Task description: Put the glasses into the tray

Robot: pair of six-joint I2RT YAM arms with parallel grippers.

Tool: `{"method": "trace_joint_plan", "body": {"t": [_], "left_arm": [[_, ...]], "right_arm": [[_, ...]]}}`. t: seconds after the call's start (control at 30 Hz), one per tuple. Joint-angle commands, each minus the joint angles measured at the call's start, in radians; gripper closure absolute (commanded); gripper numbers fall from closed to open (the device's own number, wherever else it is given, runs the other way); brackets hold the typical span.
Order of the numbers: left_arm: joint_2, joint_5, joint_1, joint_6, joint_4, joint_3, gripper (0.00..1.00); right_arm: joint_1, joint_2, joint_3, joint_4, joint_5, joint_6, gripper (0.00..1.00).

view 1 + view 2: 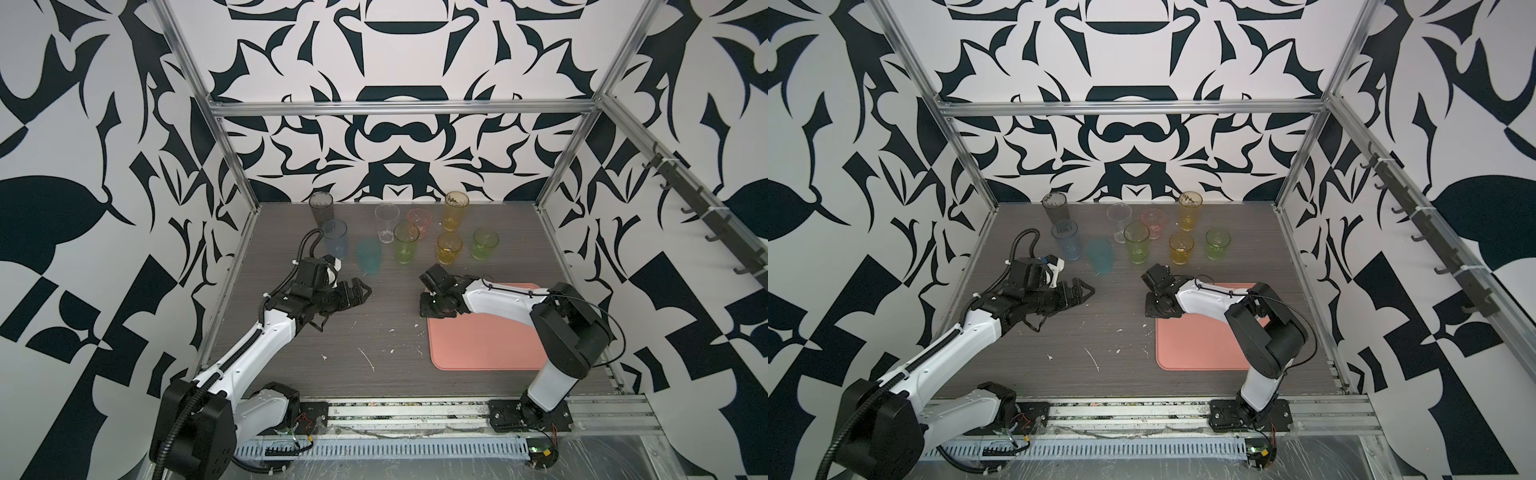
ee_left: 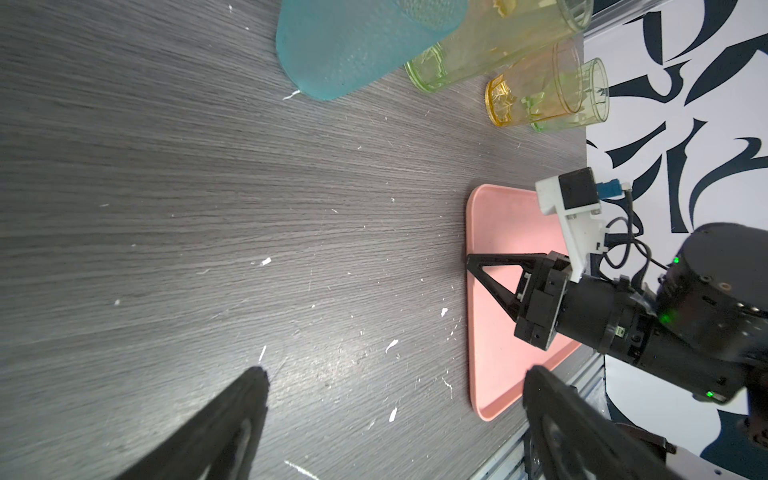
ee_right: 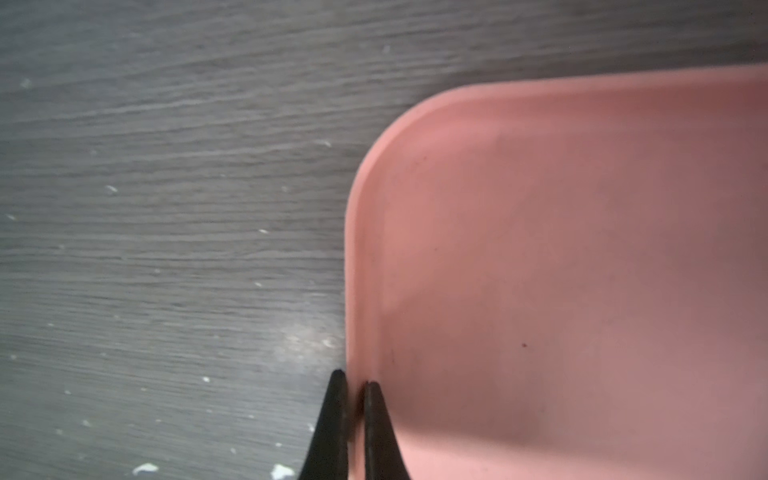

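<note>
Several tinted glasses stand across the back of the table, all outside the tray: smoky grey (image 1: pixel 321 207), blue (image 1: pixel 335 239), frosted teal (image 1: pixel 368 257), clear (image 1: pixel 386 222), pink (image 1: pixel 419 220), tall green (image 1: pixel 406 243), tall amber (image 1: pixel 456 210), short amber (image 1: pixel 449 248) and short green (image 1: pixel 485 244). The salmon-pink tray (image 1: pixel 478 345) lies front right and holds nothing. My right gripper (image 3: pixel 354 380) is shut on the tray's left rim (image 3: pixel 351 291), one finger outside and one inside. My left gripper (image 1: pixel 365 291) hovers open and empty near the teal glass (image 2: pixel 353 45).
The dark wood-grain table (image 1: pixel 353 332) carries white scuffs. Aluminium frame posts and patterned walls close in the back and sides. A rail (image 1: pixel 415 411) with both arm bases runs along the front edge. The right arm (image 1: pixel 498 299) lies over the tray's far part.
</note>
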Motion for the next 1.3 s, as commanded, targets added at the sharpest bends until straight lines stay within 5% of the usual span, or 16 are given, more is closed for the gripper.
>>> {"method": "trace_joint_plan", "body": {"t": [0.0,0.4,0.87,1.27], "left_arm": [[-0.016,-0.008,-0.002,0.001,-0.008,-0.027,0.01],[-0.016,-0.043,-0.002,0.002,-0.039,-0.021,0.01],[-0.025,-0.093,-0.027,-0.075,-0.033,-0.023,0.00],[-0.101,-0.234,-0.134,-0.201,0.044,-0.054,0.02]], "right_arm": [[0.029,0.041,0.039,0.018,-0.052,0.063,1.00],[0.074,0.092,0.117,0.005,-0.044,0.076,0.99],[0.080,-0.026,0.132,-0.004,-0.058,0.017,0.63],[0.079,-0.310,0.040,0.000,0.062,-0.114,0.56]]}}
